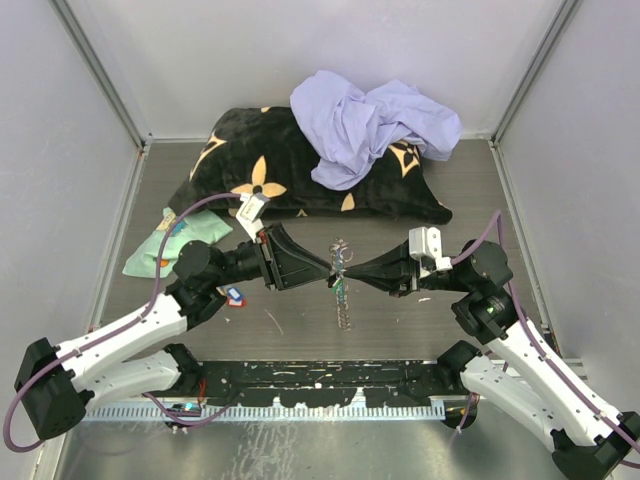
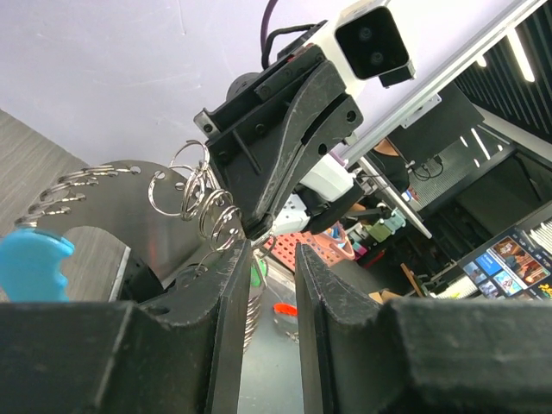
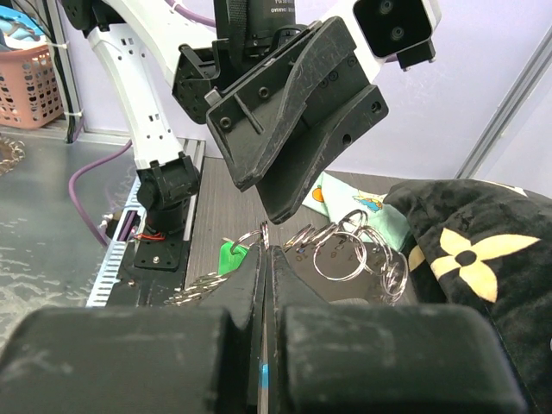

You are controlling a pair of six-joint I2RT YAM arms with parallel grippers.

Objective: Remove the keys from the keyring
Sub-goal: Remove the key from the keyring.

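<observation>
The keyring (image 1: pixel 343 300) hangs between my two grippers above the table's middle, its row of silver split rings held up well clear of it. In the left wrist view it is a flat metal crescent (image 2: pixel 129 207) strung with split rings, with a light-blue piece (image 2: pixel 30 263) at the left. My right gripper (image 3: pixel 266 252) is shut on its thin edge. My left gripper (image 2: pixel 273 254) faces it tip to tip, jaws a narrow gap apart with nothing between them. A green-tagged key (image 3: pixel 229 257) hangs just below the right fingertips. A red tag (image 2: pixel 285 308) shows through the left gap, lower down.
A black pillow with yellow flowers (image 1: pixel 300 165) lies at the back with a lavender cloth (image 1: pixel 370 120) on it. A mint-green cloth (image 1: pixel 160 245) sits at the left. A small blue-and-red piece (image 1: pixel 235 295) lies beside the left arm. Grey walls close in three sides.
</observation>
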